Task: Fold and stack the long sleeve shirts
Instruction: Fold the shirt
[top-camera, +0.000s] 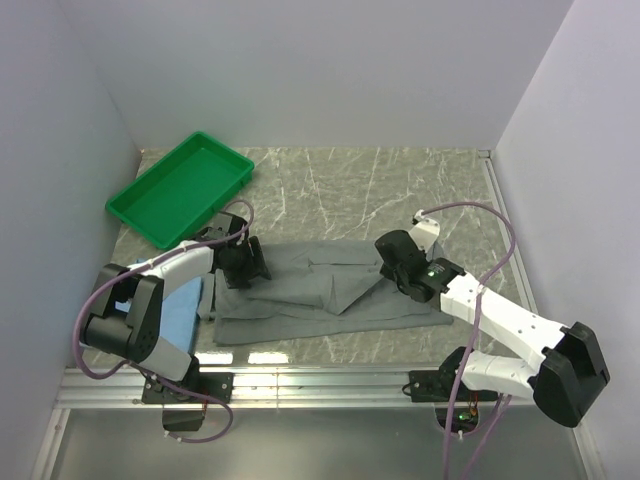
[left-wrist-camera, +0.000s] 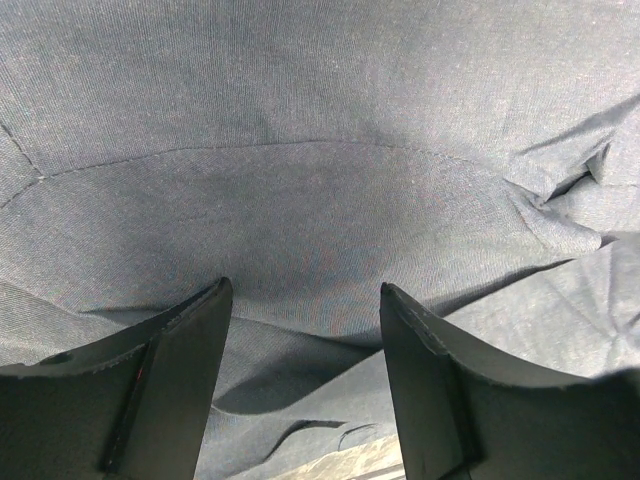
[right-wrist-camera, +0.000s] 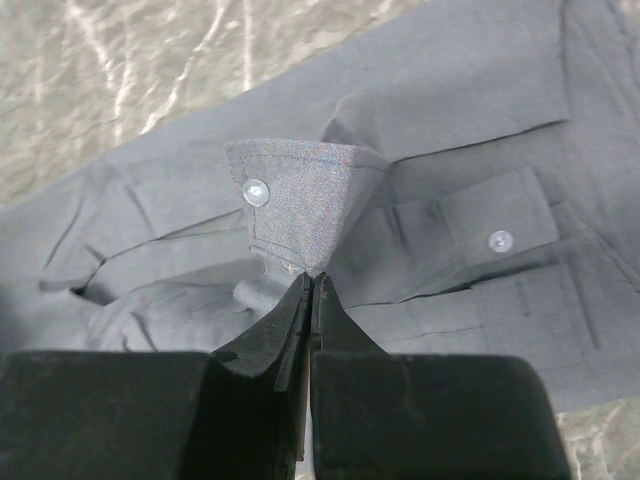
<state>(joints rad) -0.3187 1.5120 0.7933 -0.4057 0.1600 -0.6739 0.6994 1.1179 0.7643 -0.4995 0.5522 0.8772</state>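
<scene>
The green tray (top-camera: 180, 190) sits at the far left of the marble-patterned table (top-camera: 400, 180), well apart from my right gripper. Nearer to me, the light blue shirt (top-camera: 183, 312) lies by the table's near left edge, partly hidden under my left arm.

Just right of it, my left gripper (top-camera: 245, 262) hangs over the left end of the grey shirt (top-camera: 320, 290), which is spread lengthwise across the middle of the table. In the left wrist view its fingers (left-wrist-camera: 170, 380) stand apart, with grey cloth and a curved seam filling the gap beyond them. I cannot tell whether the tips touch the fabric.

Further right, my right gripper (top-camera: 392, 272) is raised over the right part of the grey shirt. Its fingers are pressed together on the edge of a cuff (right-wrist-camera: 300, 205), which stands up from the shirt just ahead of the tips and shows one pale button (right-wrist-camera: 256, 191). A second cuff (right-wrist-camera: 500, 225), also buttoned, lies flat just to its right.
</scene>
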